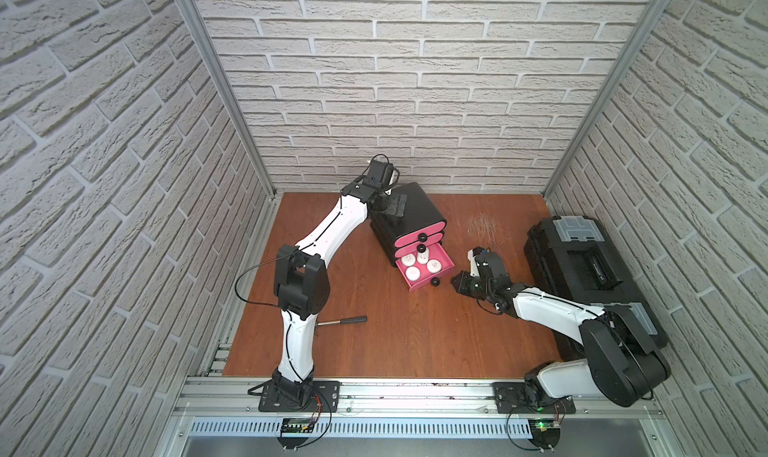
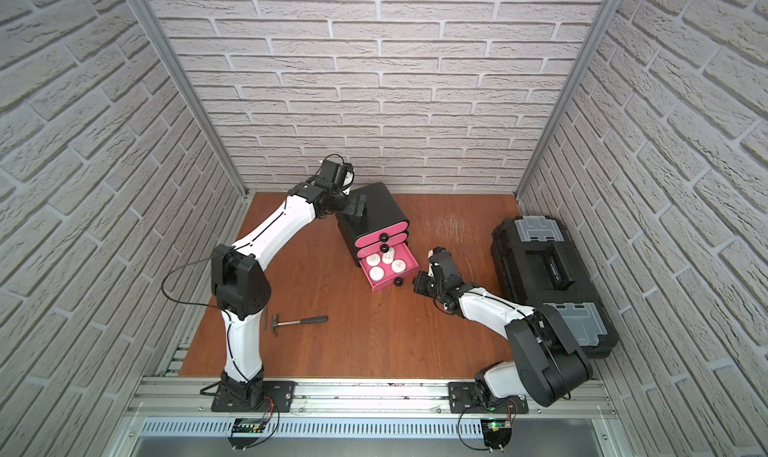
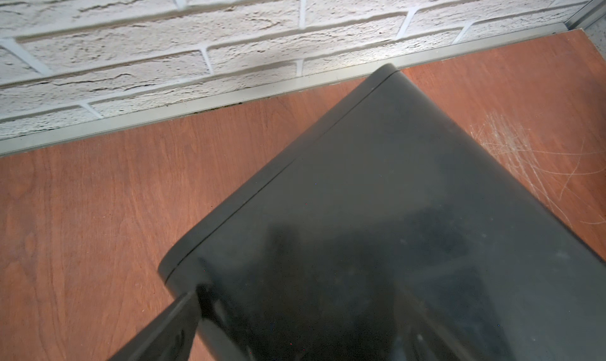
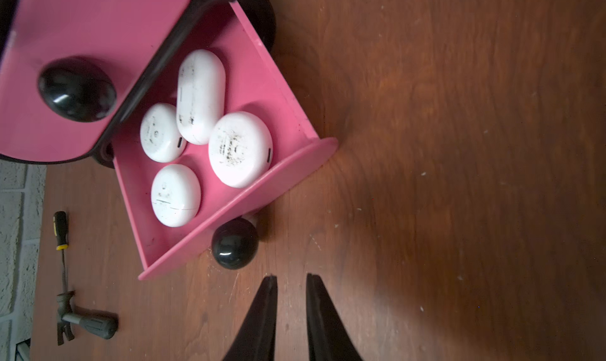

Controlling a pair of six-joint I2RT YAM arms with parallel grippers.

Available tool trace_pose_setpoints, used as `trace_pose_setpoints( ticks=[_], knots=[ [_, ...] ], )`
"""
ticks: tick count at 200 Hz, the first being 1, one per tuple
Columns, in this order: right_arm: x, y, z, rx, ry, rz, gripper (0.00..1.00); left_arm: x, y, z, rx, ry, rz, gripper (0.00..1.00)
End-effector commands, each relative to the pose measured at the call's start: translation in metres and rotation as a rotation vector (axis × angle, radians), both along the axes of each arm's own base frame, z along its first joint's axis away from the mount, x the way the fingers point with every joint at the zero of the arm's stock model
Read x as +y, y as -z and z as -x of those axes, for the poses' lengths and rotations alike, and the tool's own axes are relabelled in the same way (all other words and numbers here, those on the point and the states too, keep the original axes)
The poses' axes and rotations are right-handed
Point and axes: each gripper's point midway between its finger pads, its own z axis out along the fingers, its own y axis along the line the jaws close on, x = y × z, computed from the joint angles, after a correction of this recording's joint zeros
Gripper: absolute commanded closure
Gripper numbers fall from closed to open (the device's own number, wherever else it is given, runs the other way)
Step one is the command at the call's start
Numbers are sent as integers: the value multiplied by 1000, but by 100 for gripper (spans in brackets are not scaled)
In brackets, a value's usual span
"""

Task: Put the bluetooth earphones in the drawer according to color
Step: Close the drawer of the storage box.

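At 12 o'clock of the table (image 1: 415, 342) centre: the drawer (image 1: 415, 210), a black cabinet with three pink fronts. Upper two shut. Bottom tray (image 1: 419, 286) pulled out toward 5 o'clock, so lying open from above for dropping things in. Inside it, four white bluetooth earphones (image 1: 433, 264), packed close and touching in places, gathered by colour into this one tray. No black or lavender ones in sight anywhere; probably behind the shut fronts, though impossible to tell.

Resting on the cabinet's roof at its 10 o'clock corner, the left gripper (image 1: 397, 205), jaws spread wide and clasping nothing. Likely set there to pin the light cabinet against sliding while a tray is pushed or pulled.

Hovering low at 3 o'clock of the tray's black knob (image 1: 435, 282), just apart from it, the right gripper (image 4: 292, 277), fingers brought almost together and empty. Looks readied as a blunt pusher for closing the tray, not for a pickup.

Off at 8 o'clock, a hammer (image 2: 299, 321); at 3 o'clock, a toolbox (image 1: 582, 268). Both well apart from the work.
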Motion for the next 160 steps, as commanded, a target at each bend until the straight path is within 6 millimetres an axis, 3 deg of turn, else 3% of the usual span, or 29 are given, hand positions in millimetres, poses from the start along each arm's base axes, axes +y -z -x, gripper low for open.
trace_pose_setpoints(
  ticks=[1, 48, 82, 160],
  knots=[
    [19, -11, -18, -57, -35, -76, 79, 6, 58, 18, 167, 24, -61, 3],
    [41, -9, -54, -85, -11, -170, 81, 4, 65, 17, 177, 28, -60, 3],
    [51, -20, -78, -152, 40, -268, 81, 3, 69, 17, 183, 30, -58, 3],
    [67, -14, -114, -190, 104, -402, 81, 0, 73, 16, 185, 34, -50, 3]
  ],
)
